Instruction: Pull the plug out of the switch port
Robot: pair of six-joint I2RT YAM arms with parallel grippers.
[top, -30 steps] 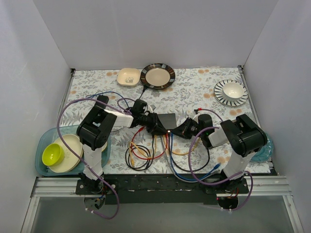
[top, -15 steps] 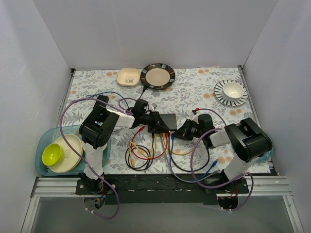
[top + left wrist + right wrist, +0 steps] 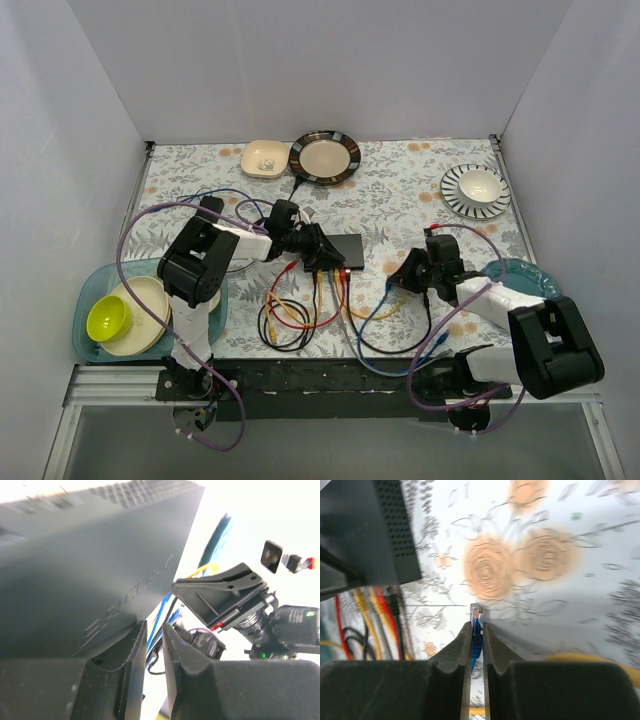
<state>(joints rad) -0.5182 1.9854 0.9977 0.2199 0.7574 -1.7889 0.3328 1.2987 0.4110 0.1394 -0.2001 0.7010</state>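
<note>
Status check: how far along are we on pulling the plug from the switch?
Done: the blue plug is out and well clear of the switch. In hand: the right gripper is clamped on that plug; the left gripper sits against the switch, and whether it grips is unclear. Left: probably just putting the plug down and letting go. The red and yellow cables run up to the switch's edge.

Cables (image 3: 300,310) crowd the switch's (image 3: 348,248) near side; its right stands open.
</note>
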